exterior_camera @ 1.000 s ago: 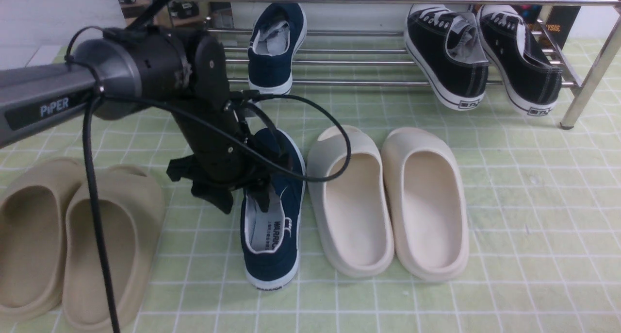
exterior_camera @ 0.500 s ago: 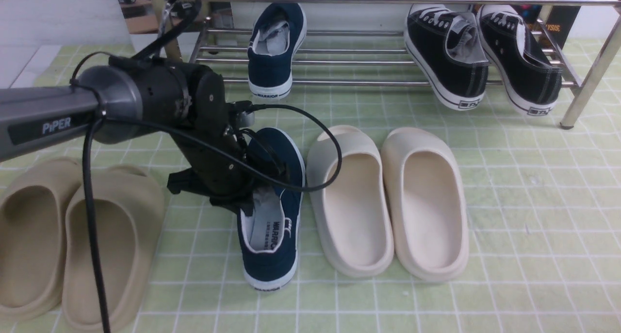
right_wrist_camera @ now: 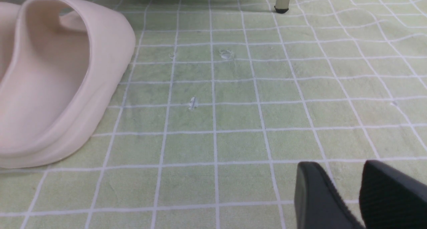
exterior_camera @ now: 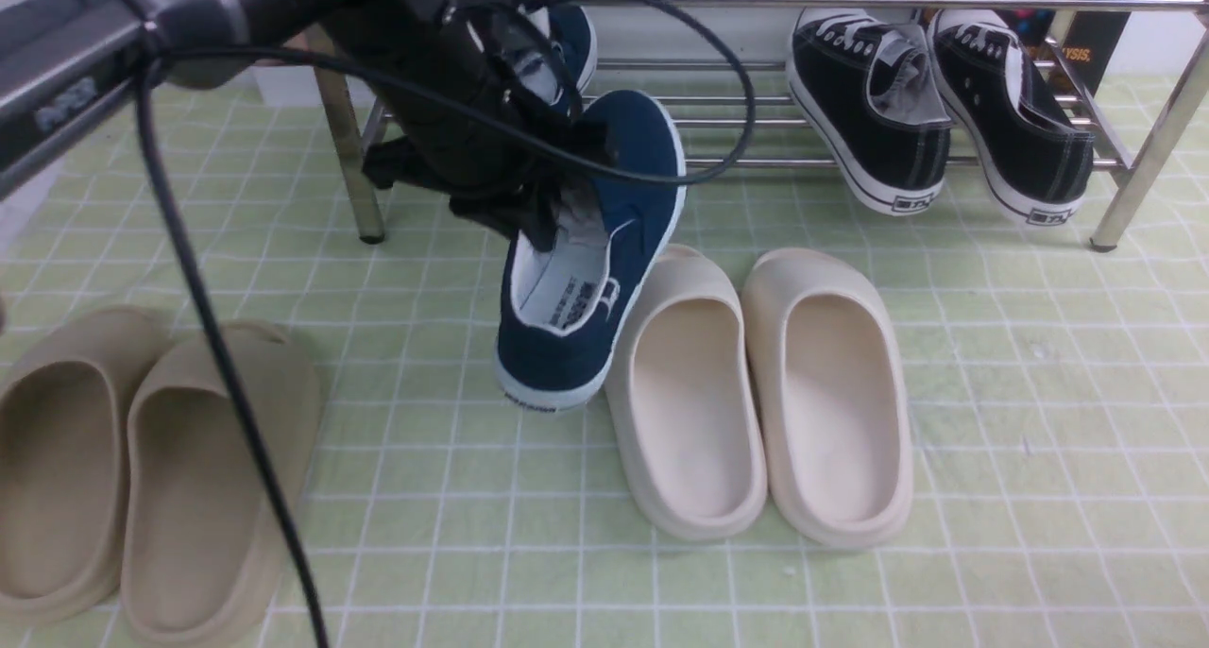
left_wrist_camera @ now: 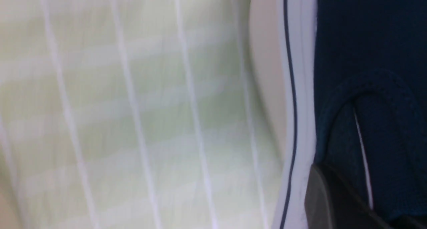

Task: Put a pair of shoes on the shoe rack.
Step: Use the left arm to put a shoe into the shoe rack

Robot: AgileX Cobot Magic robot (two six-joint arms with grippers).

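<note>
In the left pincer (exterior_camera: 541, 230), navy shoe (exterior_camera: 628, 185)

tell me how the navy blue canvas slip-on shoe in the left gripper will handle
Probably light: the left gripper holds the navy blue canvas slip-on shoe up by its collar edge. Held so, it tilts, so it may swing. The soft canvas could fold or slip.

A: Wht else is out?
B: Pr of cream slides (exterior_camera: 756, 393), side by side, right of the left jaws & nearer cam, heels twd cam.
A: Others?
B: Beige slides (exterior_camera: 142, 478) well left of those jaws, also nearer cam. Black lace-ups (exterior_camera: 945, 119) far right, tilted, heels down. Green checked cloth (exterior_camera: 1039, 440) under the slides.
</note>
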